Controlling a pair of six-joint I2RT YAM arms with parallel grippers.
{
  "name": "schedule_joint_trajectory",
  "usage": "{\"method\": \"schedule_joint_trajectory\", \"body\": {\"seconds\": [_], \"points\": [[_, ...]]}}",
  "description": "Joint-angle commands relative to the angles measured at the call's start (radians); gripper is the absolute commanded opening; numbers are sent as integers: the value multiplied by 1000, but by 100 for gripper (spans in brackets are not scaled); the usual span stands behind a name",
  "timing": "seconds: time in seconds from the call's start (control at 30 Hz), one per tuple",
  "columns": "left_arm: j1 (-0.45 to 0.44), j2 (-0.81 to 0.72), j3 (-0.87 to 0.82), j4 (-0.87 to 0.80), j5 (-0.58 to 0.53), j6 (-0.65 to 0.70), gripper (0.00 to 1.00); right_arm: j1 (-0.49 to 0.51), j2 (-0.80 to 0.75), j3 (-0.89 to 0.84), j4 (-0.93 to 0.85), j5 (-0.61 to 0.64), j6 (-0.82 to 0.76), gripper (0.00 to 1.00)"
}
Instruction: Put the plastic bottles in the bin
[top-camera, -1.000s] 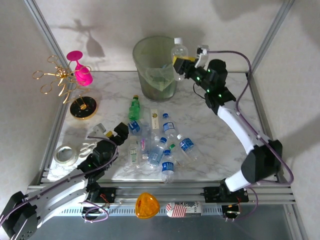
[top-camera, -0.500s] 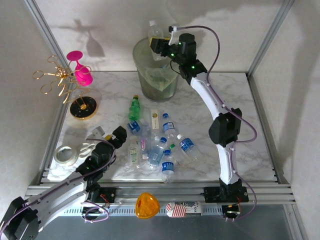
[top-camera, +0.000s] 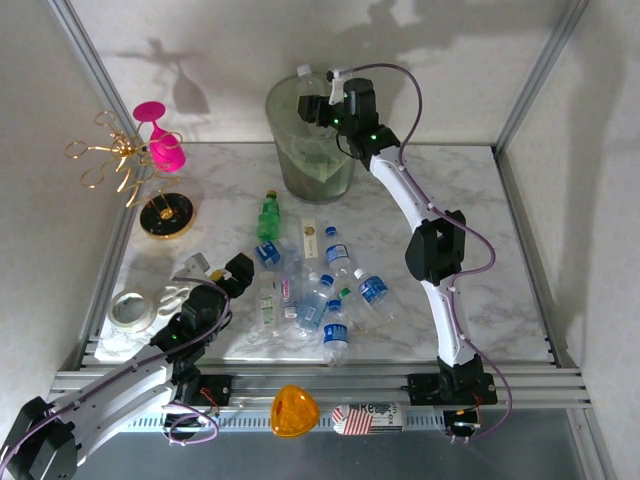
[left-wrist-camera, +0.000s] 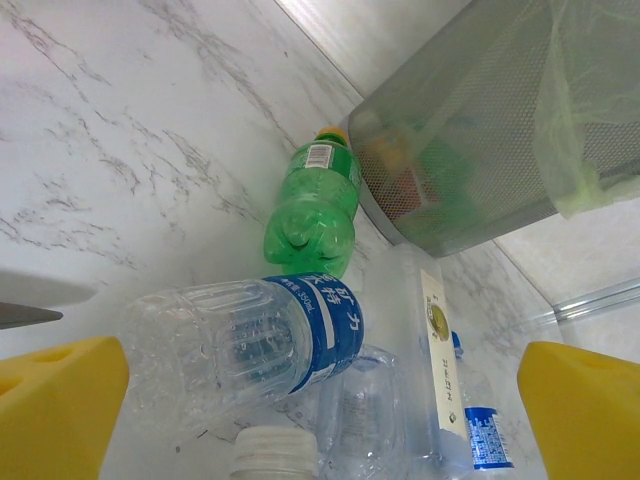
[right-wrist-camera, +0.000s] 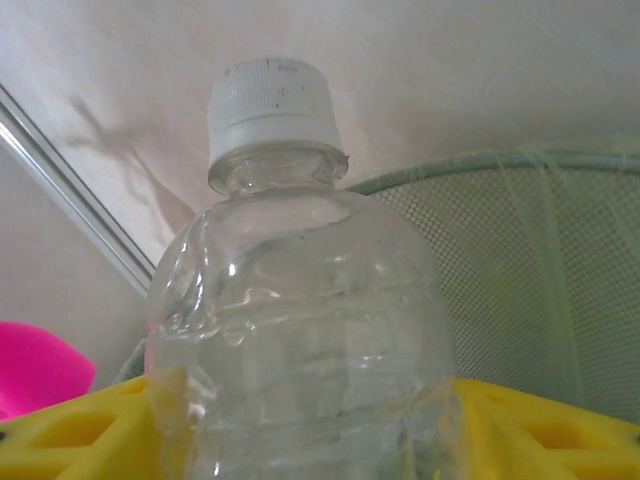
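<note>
The left hand (top-camera: 238, 270) is hanging released above the surface (top-camera: 450, 200), a blue-labelled clear bottle (left-wrist-camera: 240, 350) lying crosswise just ahead of it; the right hand (top-camera: 318, 106) is releasing a white-capped clear bottle (right-wrist-camera: 300, 330) upright in the mesh bin's opening

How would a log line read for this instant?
right gripper: opening, releasing clear bottle | in bin opening | left gripper: open, near bottle pile | drop pending
</note>
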Motion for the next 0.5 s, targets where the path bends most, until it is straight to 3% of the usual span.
{"method": "schedule_joint_trajectory", "body": {"seconds": [0.0,0.2,0.47], "points": [[14,-11,-9,-16,15,-15,100,4,-11,42,18,21,-23,79],[17,-12,-4,-32,16,-10,100,11,-63,42,21,50,-57,95],[31,-14,14,-61,27,-3,100,45,-195,-30,-3,73,-135,99]]}}
